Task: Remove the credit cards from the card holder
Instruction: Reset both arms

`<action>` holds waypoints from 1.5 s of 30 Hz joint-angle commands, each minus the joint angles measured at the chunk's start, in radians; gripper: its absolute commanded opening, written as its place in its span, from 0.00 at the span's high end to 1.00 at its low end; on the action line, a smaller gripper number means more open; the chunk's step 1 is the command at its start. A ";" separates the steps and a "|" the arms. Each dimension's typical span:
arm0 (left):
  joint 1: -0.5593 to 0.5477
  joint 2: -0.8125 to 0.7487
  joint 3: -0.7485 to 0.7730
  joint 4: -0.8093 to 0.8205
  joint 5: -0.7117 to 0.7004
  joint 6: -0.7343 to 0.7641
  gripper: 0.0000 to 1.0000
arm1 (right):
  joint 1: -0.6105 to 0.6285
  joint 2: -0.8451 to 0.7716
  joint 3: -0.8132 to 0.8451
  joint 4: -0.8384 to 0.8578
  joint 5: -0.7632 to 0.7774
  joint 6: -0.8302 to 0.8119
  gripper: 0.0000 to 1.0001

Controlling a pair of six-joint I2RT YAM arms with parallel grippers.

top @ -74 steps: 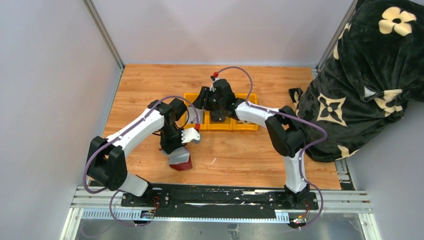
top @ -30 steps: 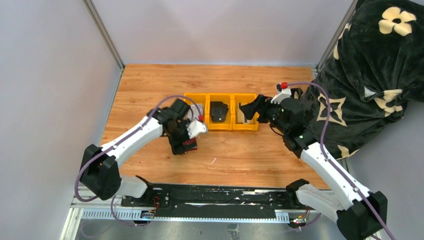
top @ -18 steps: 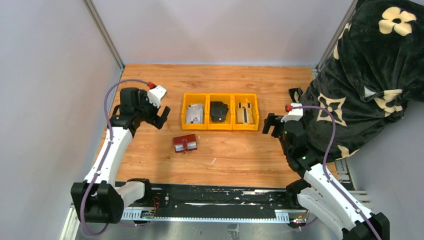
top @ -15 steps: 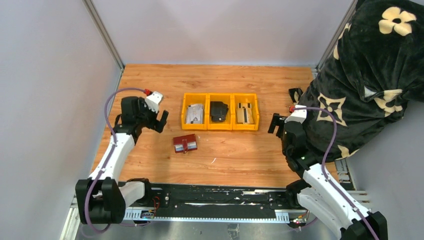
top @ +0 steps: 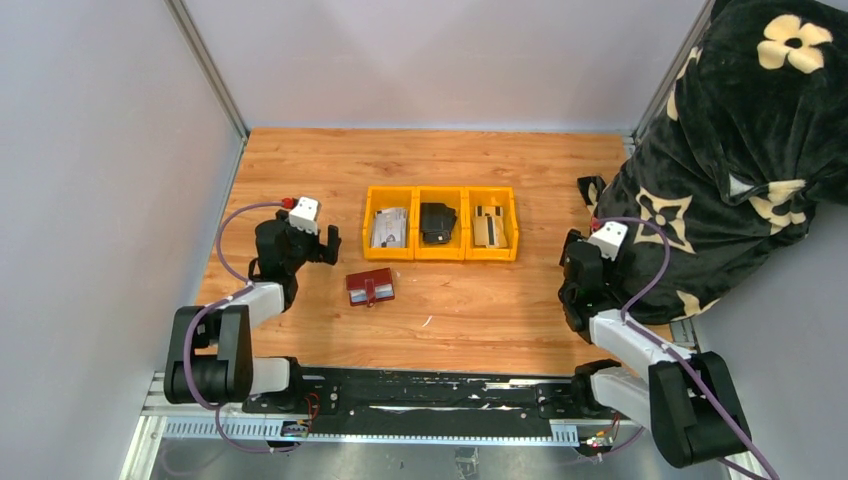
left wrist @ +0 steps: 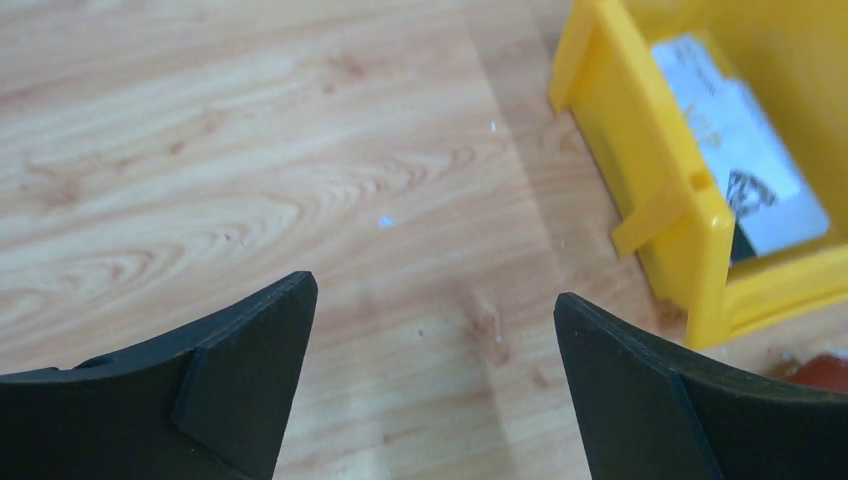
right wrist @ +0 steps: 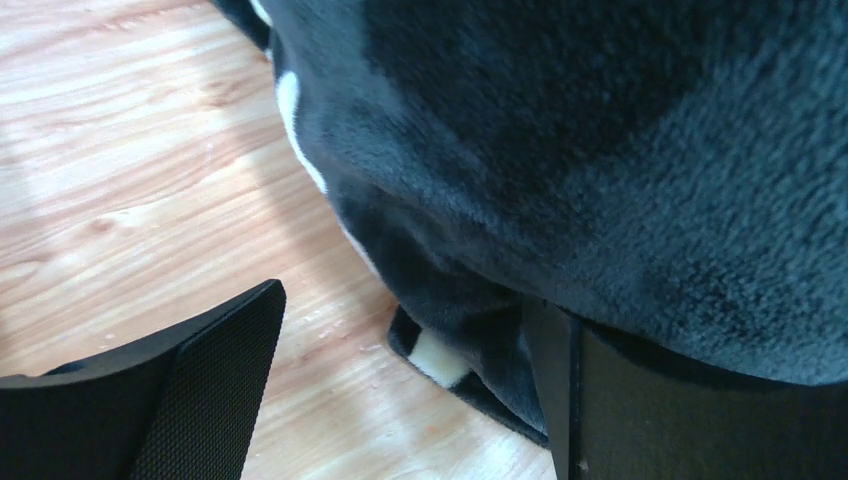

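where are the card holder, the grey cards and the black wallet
card holder [top: 361, 283]: top view, maroon cover
grey cards [top: 389, 228]: top view, top card's face
black wallet [top: 437, 222]: top view, its centre

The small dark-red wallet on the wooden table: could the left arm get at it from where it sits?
Probably yes. The small dark-red wallet lies alone on the wooden table, close to the left claw, which is open and empty, with nothing between them.
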 commanded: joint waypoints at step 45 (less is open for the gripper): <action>-0.018 0.079 -0.198 0.599 -0.178 -0.120 0.00 | -0.178 0.344 -0.059 0.526 -0.446 -0.208 0.04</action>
